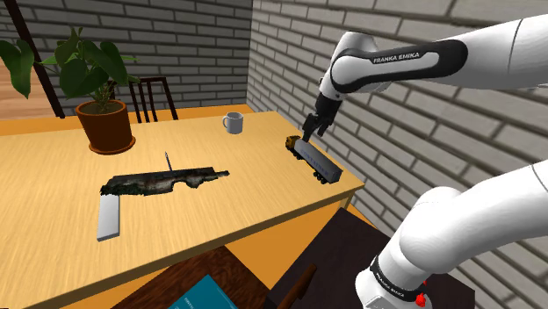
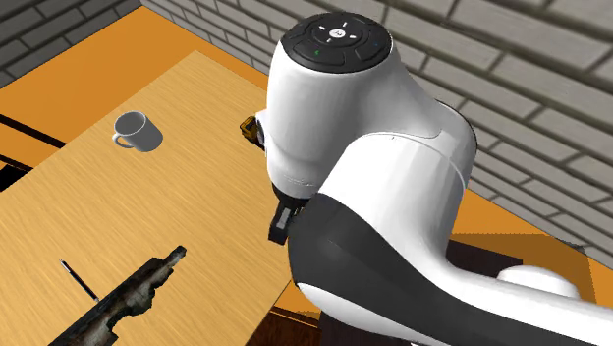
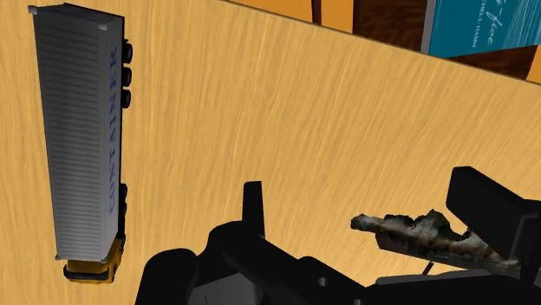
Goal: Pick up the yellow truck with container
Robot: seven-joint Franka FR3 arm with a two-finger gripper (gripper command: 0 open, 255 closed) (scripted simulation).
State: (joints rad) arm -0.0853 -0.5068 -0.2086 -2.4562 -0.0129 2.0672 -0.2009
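Observation:
The truck [image 1: 313,161] lies on the wooden table [image 1: 228,211] near its right edge, with a long grey container and a yellow cab [image 1: 291,140] at the far end. My gripper [image 1: 307,130] hovers just above the cab end without touching it. In the wrist view the truck [image 3: 82,130] lies lengthwise beside the gripper [image 3: 368,208], outside one finger [image 3: 251,208]. The fingers stand apart and hold nothing. From the second exterior view the arm covers most of the truck, leaving a bit of the cab [image 2: 250,126] showing.
A dark, mottled gun-shaped object [image 1: 162,182] lies mid-table, and its end [image 3: 425,236] shows on the table past my fingers. Also here are a grey slab [image 1: 109,215], a potted plant [image 1: 105,123], a grey mug [image 1: 233,122] and a chair [image 1: 154,97]. A brick wall runs close along the table's right edge.

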